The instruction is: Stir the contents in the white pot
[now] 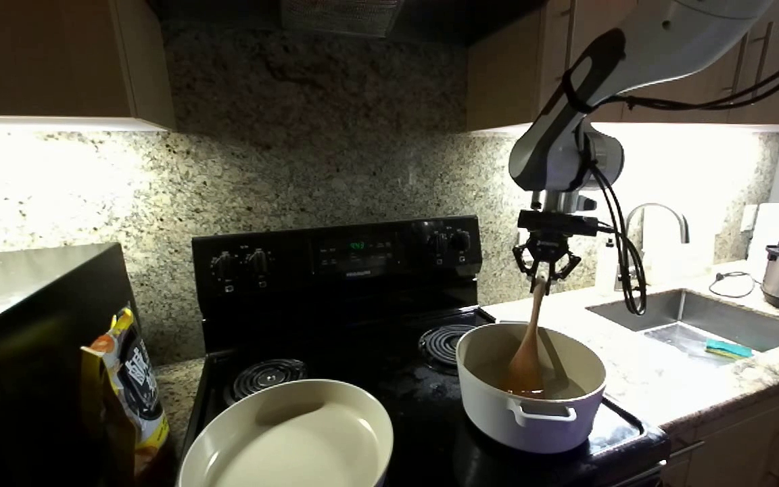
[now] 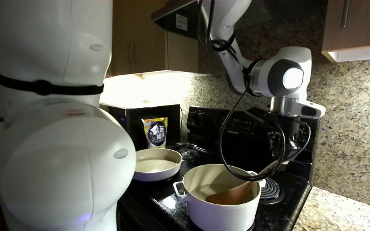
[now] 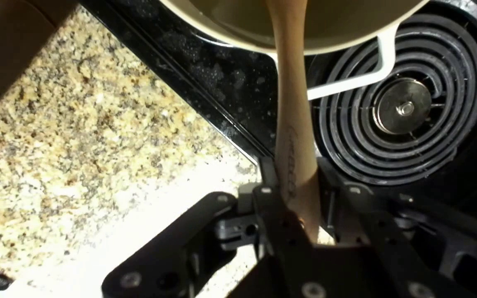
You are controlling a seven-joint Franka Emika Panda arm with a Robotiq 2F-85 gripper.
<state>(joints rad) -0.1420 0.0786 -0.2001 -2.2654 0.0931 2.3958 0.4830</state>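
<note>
Your smooth white pot point(image 1: 491, 414) holds a wooden spoon point(image 1: 526, 358); under the pot you have glossy stovetop point(image 1: 423, 433), near it stone-like counter point(image 3: 97, 132), farther from it a dull metal sink point(image 1: 734, 321).

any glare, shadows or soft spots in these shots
In both exterior views, strong light whites out parts of the backsplash; in an exterior view, a dark shadow streaks the inside of the white pot; in the wrist view, glare bleaches part of the countertop, and lettering on the wooden spoon looks too soft to read.

FRIGIDAIRE on stove point(image 1: 423, 406), Chinese characters on bag point(image 2: 156, 133)
</note>
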